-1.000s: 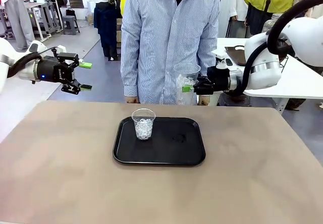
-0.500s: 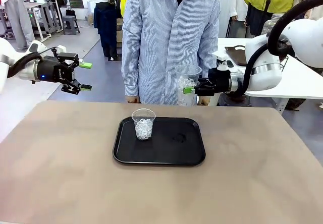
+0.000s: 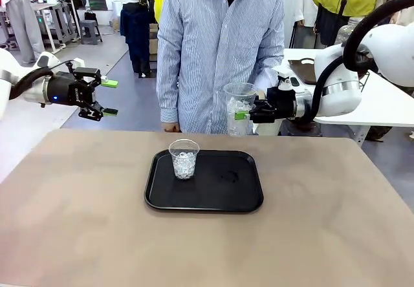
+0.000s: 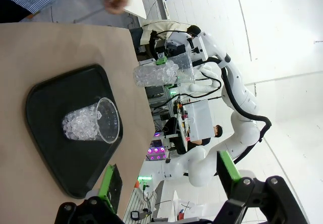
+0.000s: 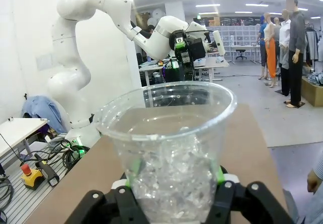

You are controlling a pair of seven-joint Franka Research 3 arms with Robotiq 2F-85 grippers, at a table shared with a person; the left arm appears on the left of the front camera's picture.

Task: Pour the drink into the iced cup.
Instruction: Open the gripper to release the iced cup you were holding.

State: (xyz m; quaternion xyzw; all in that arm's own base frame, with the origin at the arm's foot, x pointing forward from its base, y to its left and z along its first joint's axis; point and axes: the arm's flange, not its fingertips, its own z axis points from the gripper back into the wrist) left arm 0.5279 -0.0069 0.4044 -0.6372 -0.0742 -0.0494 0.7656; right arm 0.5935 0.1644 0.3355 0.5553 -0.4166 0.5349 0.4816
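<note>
The right gripper (image 3: 239,114) closes its fingers (image 5: 218,176) on the raised cup (image 3: 240,97), a clear plastic cup whose lower half holds what looks like crushed ice. The cup is upright in the air just right of the middle of the scene, close in front of a person (image 3: 220,41) in a blue-striped shirt who stands at the far side. From the front it is hard to judge whether the cup hangs over the counter (image 3: 323,222) or just beyond its far edge. In the right wrist view the green pads press both sides of the cup low on its wall, and its open rim stands well above them.

A second iced cup (image 3: 184,159) stands upright on the far left part of a black tray (image 3: 239,196) at the middle of the counter. It is filled with ice to about two thirds and is well apart from the raised cup.

The left gripper (image 3: 110,97) hovers in the air at the far left, above the counter's left edge. Its fingers (image 4: 109,183) are spread wide and hold nothing. Its wrist view looks between them across the tray toward both cups.
</note>
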